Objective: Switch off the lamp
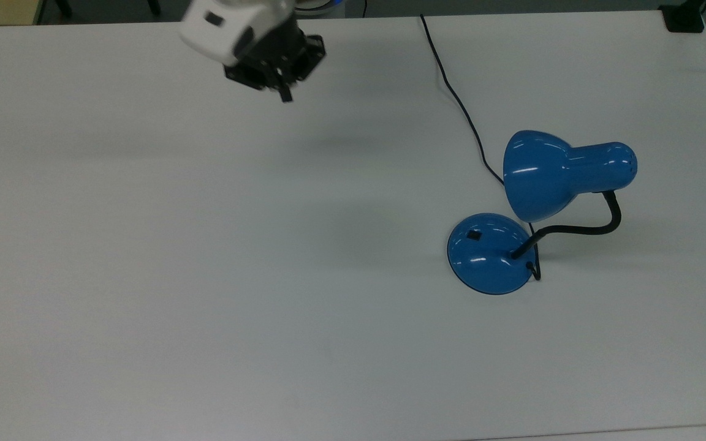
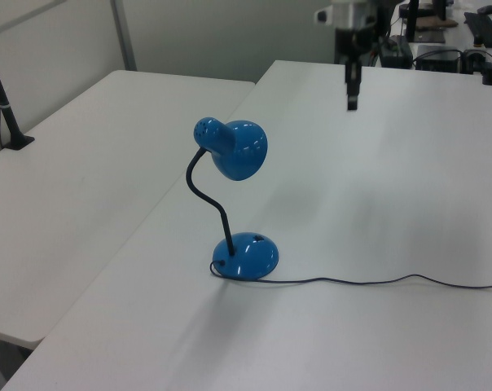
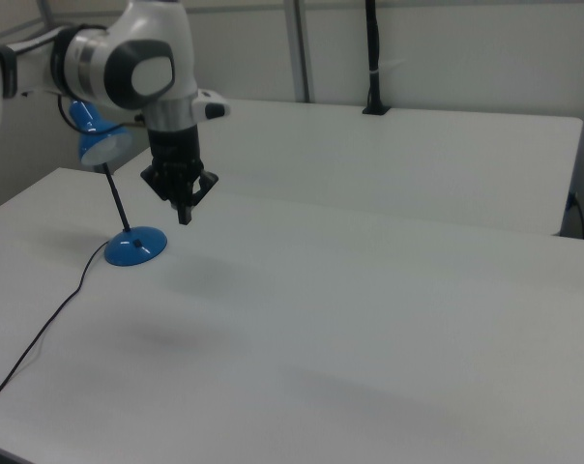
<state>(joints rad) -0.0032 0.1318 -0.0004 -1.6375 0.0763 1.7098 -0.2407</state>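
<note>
pincer (image 1: pixel 284 92) far from lamp (image 1: pixel 540 202)

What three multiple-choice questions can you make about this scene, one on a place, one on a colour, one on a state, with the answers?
1. In the top view, where is the end effector relative to the lamp?
A. Directly over its base
B. Far toward the top view's upper left
C. Under its shade

2. What colour is the lamp's shade?
A. Blue
B. Red
C. White

3. How does the lamp stand on the table?
A. Tipped on its side
B. Lifted in the air
C. Upright on its base, untouched

Answers:
1. B, since it hangs near the table's far edge, well apart from the lamp.
2. A, as the glossy shade and base are both blue.
3. C, because the base lies flat and nothing touches it.
</note>
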